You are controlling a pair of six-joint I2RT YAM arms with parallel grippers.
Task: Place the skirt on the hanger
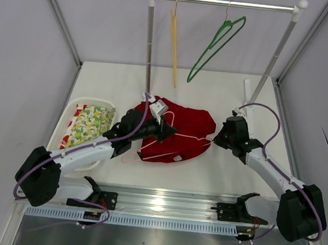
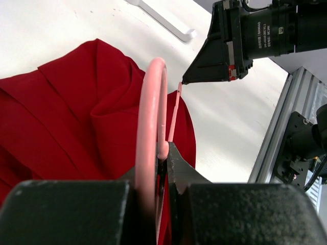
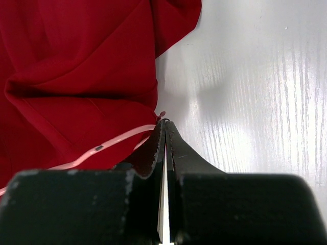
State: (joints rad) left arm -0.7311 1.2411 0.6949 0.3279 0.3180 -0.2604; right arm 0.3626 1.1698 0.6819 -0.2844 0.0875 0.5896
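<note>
- Left tool (image 2: 164, 153) is pinching a curved pink stretch of the hanger (image 2: 152, 102), my jaws almost together with the wire between them. In my wrist view the curve rises straight up out of the grip. I judge it is the hook, at the middle of the frame.
- My right tool (image 3: 164, 125) is pressed fully together. The thin pink wire runs right into its tips, so as far as I can judge it nips the hanger's far corner, right of centre in the overhead view.
- With one grip at the hook and one at the right end, the frame is held between my two arms. The left end sticks out free.
- The skirt (image 1: 190, 120) lies bunched and folded on the white counter (image 3: 255, 102), in the middle of the overhead view. The hanger's wires cross over its front edge, and a loop of the cloth goes round the frame's left end.
- My reading is that the job is well along. The skirt is already looped on at the left end, and such a thin wire could slip from a pinch.
- Top of the overhead view: a rail (image 1: 230, 3) carries a yellow hanger (image 1: 174, 44) and a dark green hanger (image 1: 215, 47), well apart from the work.
- At left, a white basket (image 1: 83, 101) holds a floral cloth (image 1: 90, 125), just beside my left arm.
</note>
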